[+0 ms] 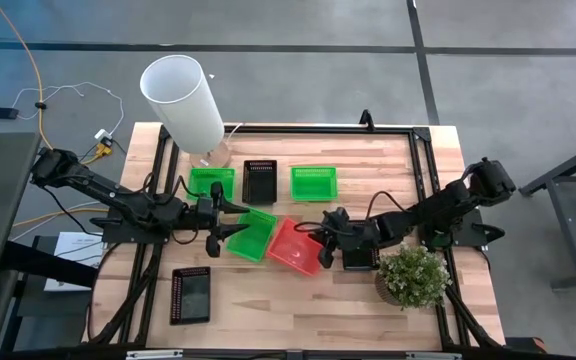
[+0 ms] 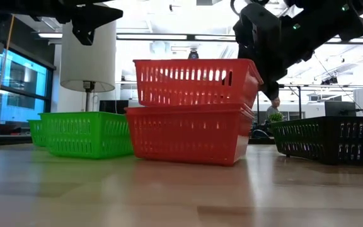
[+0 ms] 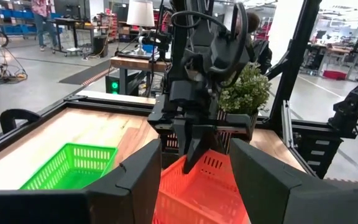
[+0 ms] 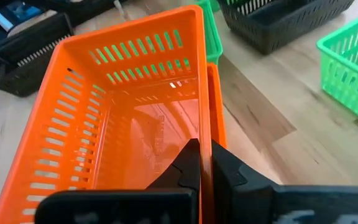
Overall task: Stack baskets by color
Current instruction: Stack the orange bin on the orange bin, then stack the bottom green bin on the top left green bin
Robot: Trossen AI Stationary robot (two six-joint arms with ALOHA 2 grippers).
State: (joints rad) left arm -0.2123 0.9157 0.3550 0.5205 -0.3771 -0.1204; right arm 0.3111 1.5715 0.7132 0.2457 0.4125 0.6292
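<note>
Two red baskets (image 2: 191, 110) stand mid-table, the upper one (image 4: 135, 124) set into the lower one (image 2: 188, 135). My right gripper (image 4: 204, 158) is shut on the upper one's wall. My left gripper (image 1: 232, 220) hovers open and level above the table, left of a tilted green basket (image 1: 254, 236) that adjoins the red pair. Two more green baskets (image 1: 211, 181) (image 1: 313, 183) and a black basket (image 1: 260, 178) sit toward the far edge. Another black basket (image 1: 190, 295) lies near the front left, and a third (image 2: 333, 139) sits under my right arm. My right gripper pinches the upper red basket's long side wall at its rim (image 4: 205, 127), one finger (image 4: 188, 163) inside the basket and one (image 4: 227, 171) outside. The fingers slant down from the table's right side. The basket sits nearly level, its bottom down inside the lower red basket.
A tall white cylinder (image 1: 183, 100) on a stand rises at the far left of the table. A small potted plant (image 1: 413, 276) stands near the front right, close under my right arm. Black frame rails (image 1: 423, 150) border the table. Bare wood shows along the front middle.
</note>
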